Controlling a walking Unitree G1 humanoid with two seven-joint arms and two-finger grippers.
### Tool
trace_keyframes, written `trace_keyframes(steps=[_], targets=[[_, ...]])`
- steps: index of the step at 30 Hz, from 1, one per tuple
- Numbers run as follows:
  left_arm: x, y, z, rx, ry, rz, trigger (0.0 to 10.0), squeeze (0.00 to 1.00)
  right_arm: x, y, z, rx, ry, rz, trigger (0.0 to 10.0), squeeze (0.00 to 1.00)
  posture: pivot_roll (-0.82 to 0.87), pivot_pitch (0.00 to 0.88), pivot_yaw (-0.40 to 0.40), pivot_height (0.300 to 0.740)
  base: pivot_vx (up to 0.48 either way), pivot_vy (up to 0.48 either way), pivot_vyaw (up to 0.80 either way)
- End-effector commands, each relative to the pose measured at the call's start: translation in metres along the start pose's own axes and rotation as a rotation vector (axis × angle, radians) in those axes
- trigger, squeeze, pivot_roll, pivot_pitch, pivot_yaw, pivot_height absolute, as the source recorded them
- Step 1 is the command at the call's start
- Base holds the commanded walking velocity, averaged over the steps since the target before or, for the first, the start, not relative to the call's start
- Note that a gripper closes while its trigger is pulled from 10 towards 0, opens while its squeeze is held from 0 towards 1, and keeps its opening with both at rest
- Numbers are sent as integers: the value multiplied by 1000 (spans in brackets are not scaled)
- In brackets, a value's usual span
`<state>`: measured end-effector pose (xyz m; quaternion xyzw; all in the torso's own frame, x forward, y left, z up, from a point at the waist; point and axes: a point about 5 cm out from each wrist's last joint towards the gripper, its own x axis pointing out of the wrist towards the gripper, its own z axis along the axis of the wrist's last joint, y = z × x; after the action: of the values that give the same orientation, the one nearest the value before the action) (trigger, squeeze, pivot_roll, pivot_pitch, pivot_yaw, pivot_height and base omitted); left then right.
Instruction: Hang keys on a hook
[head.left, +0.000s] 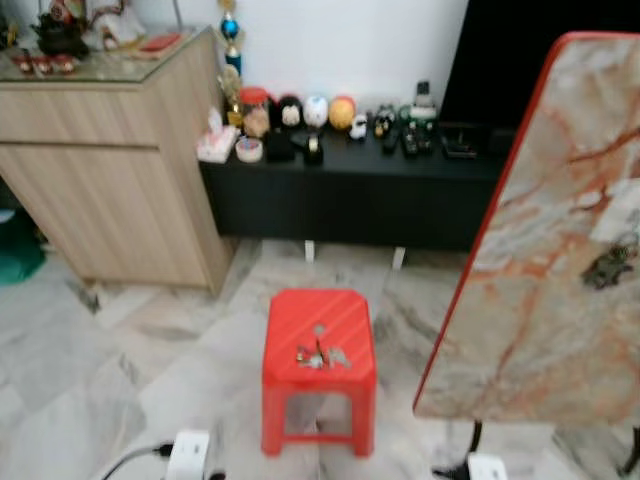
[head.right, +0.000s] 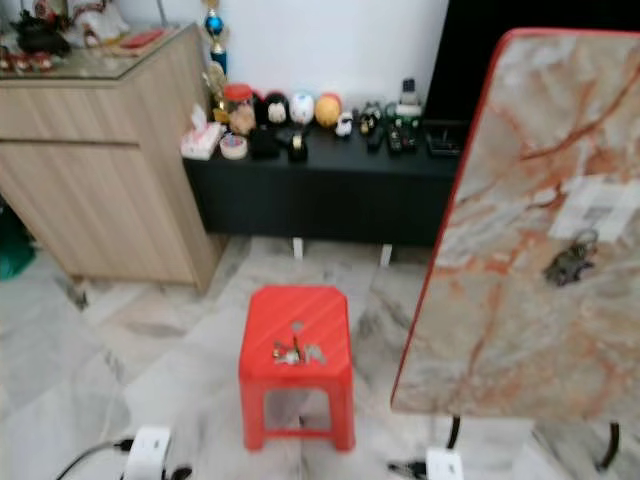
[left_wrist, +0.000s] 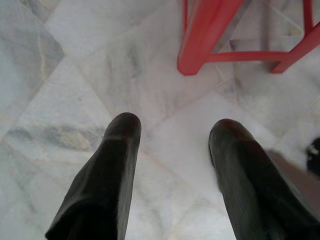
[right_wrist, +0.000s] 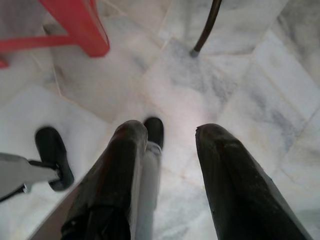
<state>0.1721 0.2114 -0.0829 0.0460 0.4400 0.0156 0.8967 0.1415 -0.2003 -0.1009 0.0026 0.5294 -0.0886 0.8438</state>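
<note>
Both claws hang open; keys (head.left: 321, 356) on red stool (head.left: 318, 318).

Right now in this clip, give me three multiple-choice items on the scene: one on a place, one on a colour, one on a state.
1. Where do the keys lie?
A. on the stool's seat
B. on the floor
C. on the black bench

2. What colour is the stool?
A. blue
B. red
C. white

3. How do the jaws of the left gripper stand?
A. shut on the keys
C. shut on nothing
B. open over bare floor

Key: 1 A, the small metal bunch rests in the middle of the seat, below its round hole. 2 B, seat and legs are red all over in both eye views. 3 B, the left wrist view shows a wide gap between the two black fingers with marble floor beyond; the right gripper is likewise open above the floor.
</note>
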Motion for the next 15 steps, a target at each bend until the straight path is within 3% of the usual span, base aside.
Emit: trace_keyframes(steps=[1,15], targets=[[-1,6,-1,-8,11,12,10000,0,0,6,4,4,-11,14,10000,0,15,0,10,740,0,304,0],[-1,7,-1,1,11,10,10000,0,0,7,4,7,-13,17,10000,0,17,0,13,740,0,340,0]])
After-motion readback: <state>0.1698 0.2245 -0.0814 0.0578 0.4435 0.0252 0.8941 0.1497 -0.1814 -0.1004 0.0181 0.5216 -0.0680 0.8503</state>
